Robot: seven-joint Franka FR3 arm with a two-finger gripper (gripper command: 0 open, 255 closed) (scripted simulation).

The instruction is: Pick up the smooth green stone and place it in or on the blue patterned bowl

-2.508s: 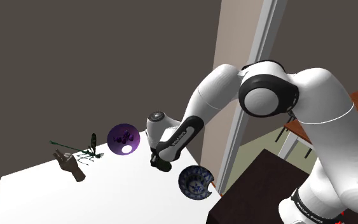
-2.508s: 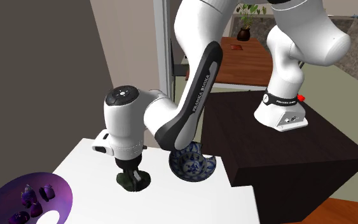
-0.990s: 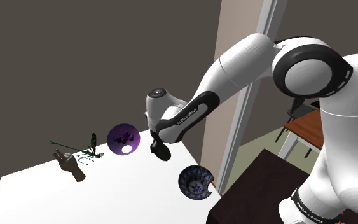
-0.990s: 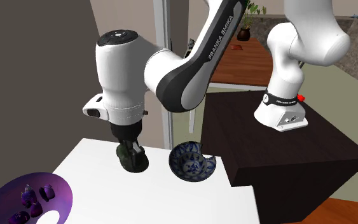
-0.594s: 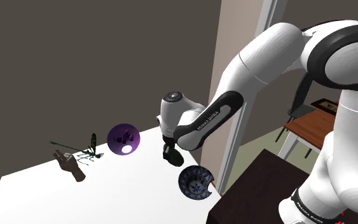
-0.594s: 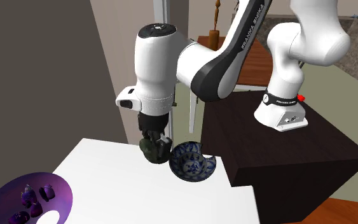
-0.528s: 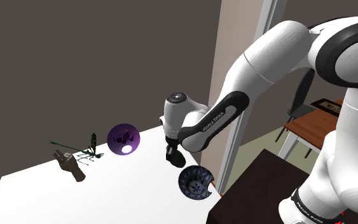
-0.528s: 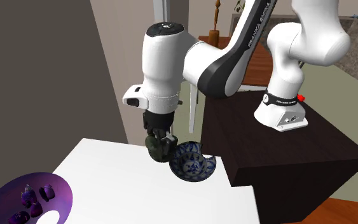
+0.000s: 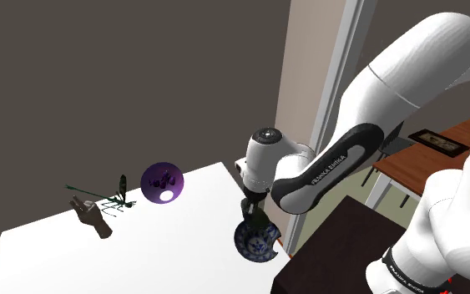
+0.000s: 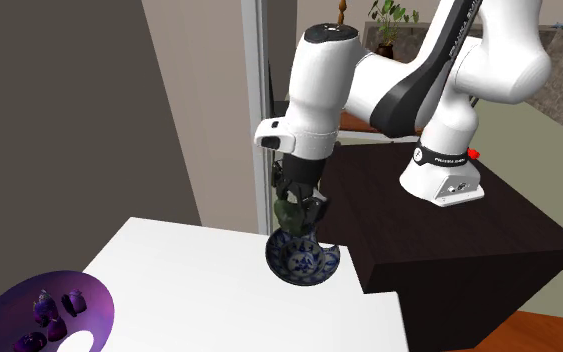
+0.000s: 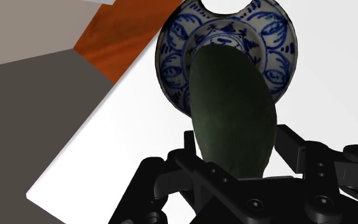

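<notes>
Hovering right over the target: the all-black two-finger pincer (image 10: 301, 200) is clamped on the smooth dark green oval stone (image 11: 231, 108), its fingers closed only as far as the stone's width allows, and most of the stone sticks out past the fingertips. The round blue-and-white patterned bowl (image 10: 314, 265) sits straight below the pincer on the white tabletop (image 10: 179, 280). The stone's lower end looks just above the rim, not touching as far as I can tell. What worries me is that the stone hangs on end. If it's let go from this height, I'd guess it topples, clacks the wall and either bounces out or rocks the bowl. The bowl is also close to the table's edge, so a stone that hops out could roll off. I'd go lower before opening.
</notes>
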